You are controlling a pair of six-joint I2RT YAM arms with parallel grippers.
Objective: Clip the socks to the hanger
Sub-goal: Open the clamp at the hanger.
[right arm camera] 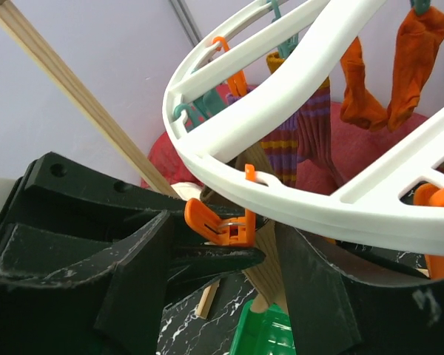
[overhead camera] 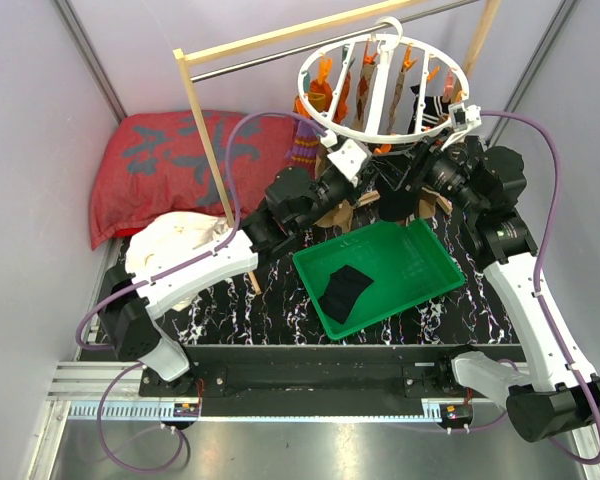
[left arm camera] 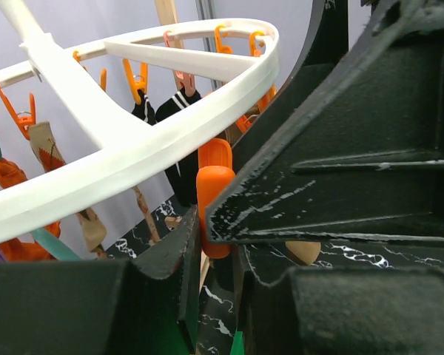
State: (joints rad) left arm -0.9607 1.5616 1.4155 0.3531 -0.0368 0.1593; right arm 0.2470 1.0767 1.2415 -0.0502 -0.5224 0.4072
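the left fingers [left arm camera: 170, 262] pinch an orange clip [left arm camera: 214, 192] under the ring of the hanger [overhead camera: 306, 95]. the right fingers [right arm camera: 133, 288] stand spread, the same clip between them. socks [overhead camera: 365, 90] hang clipped; a black sock [overhead camera: 342, 290] lies in the green tray [overhead camera: 360, 238].

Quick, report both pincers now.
Left pincer: closed on an orange clip of the hanger.
Right pincer: open, jaws either side of the same clip, not clamping it.
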